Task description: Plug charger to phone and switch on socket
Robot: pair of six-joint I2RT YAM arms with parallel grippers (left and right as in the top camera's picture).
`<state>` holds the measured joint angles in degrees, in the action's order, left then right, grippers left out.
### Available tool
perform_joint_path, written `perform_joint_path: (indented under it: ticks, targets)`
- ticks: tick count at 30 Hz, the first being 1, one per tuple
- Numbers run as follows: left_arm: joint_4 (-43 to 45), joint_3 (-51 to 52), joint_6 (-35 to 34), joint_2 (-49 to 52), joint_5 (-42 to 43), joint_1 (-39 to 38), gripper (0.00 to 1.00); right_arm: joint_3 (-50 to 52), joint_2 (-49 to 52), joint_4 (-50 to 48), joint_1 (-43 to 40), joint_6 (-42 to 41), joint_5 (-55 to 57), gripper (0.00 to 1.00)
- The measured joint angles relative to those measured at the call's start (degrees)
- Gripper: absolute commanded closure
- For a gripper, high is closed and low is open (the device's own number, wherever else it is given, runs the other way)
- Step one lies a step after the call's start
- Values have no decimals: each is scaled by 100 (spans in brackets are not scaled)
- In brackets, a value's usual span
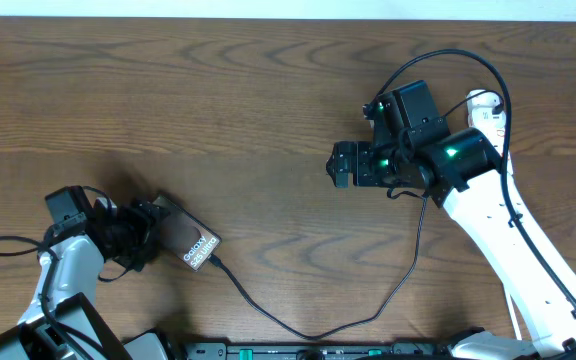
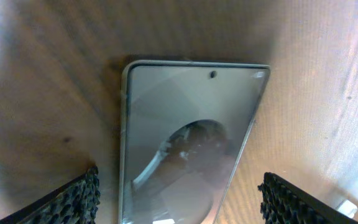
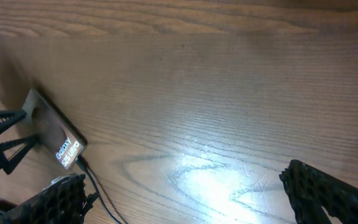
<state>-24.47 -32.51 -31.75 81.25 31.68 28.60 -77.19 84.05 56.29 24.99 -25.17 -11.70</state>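
Note:
The phone (image 1: 186,241) lies flat on the wooden table at the lower left, with white lettering at its near end. In the left wrist view the phone (image 2: 185,137) lies between the spread fingers of my left gripper (image 2: 179,205), with a gap on each side. The charger (image 1: 308,332), a thin black cable, runs from the phone's lettered end along the front edge and up toward the right arm. Its tip (image 3: 82,163) meets the phone (image 3: 53,138). My right gripper (image 1: 341,164) hangs open over bare wood. The socket (image 1: 481,101) shows as a white piece behind the right arm.
The left arm's black cabling (image 1: 3,245) loops at the far left. A black bar (image 1: 268,350) runs along the table's front edge. The white right arm (image 1: 508,250) slants across the lower right. A light wall borders the table's far edge.

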Motion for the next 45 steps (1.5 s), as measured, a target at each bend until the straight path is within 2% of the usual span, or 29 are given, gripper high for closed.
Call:
perform_joint_path:
  ticks: [7, 14, 23, 29, 35, 40, 42, 45]
  targets:
    - [-846, -413, 11, 103, -1075, -13, 15, 0, 0, -4, 0, 20, 26, 1]
    - [-1300, -614, 46, 125, -1971, 0, 15, 0, 0, -24, 0, 20, 85, 1]
    - [-1438, -1453, 219, -772, -2122, -214, 15, 0, 0, -31, 0, 22, 125, 1]
    - [-1589, -2122, 584, -1001, -2055, -1126, 15, 0, 0, -26, 0, 22, 131, 1]
    - [-1738, -2885, 1145, -1001, -2179, -2483, 14, 0, 0, -4, 0, 22, 140, 1]
    - [-2153, -3451, 1843, -1001, -2459, -3418, 10, 0, 0, 39, 0, 24, 149, 1]
    - [-2282, -3598, 2205, -1001, -2509, -3738, 4, 0, 0, 55, 0, 26, 149, 1]
    - [-2345, -3663, 2562, -1001, -2579, -4131, 1, 0, 0, 74, 0, 26, 151, 1]
